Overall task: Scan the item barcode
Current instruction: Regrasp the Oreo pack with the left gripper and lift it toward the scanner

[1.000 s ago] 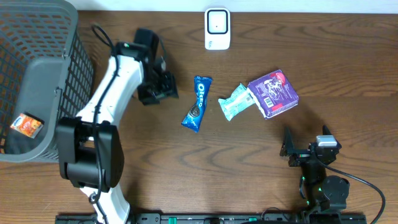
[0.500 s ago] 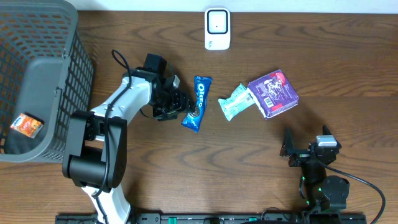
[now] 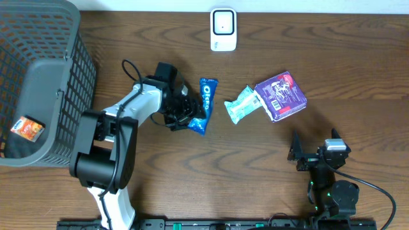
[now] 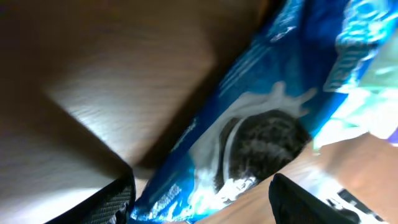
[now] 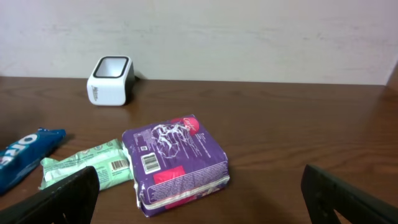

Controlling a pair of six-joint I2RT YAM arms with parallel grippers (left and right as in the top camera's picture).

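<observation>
Between the parted fingers of the left end effector (image 3: 190, 114) lies the lower end of the blue Oreo pack (image 4: 261, 137). It sits flat on the desk (image 3: 192, 166) and is not yet gripped; the jaws stand released on either side of it, very low over the wood. The likeliest failure is a missed pinch, because the wrapper is thin and slick, so closing fingers may skate over it or nudge it aside. A hold taken this near the tip could also let the pack droop or twist in the air, turning its barcode away from the reader. No barcode shows on the upturned face, so it probably sits underneath and calls for a turn. Just beyond the pack lies a green packet (image 3: 241, 105), near enough that a sideways shove could drive one into the other, and a purple pack (image 3: 281, 96) touches its far side. Much farther ahead the white scanner (image 3: 223, 29) stands at the desk's back edge. The right end effector (image 5: 208, 196) rests well apart, wide open and empty. The left arm reaches low across the desk from its base, with the wrist angled down toward the pack.
</observation>
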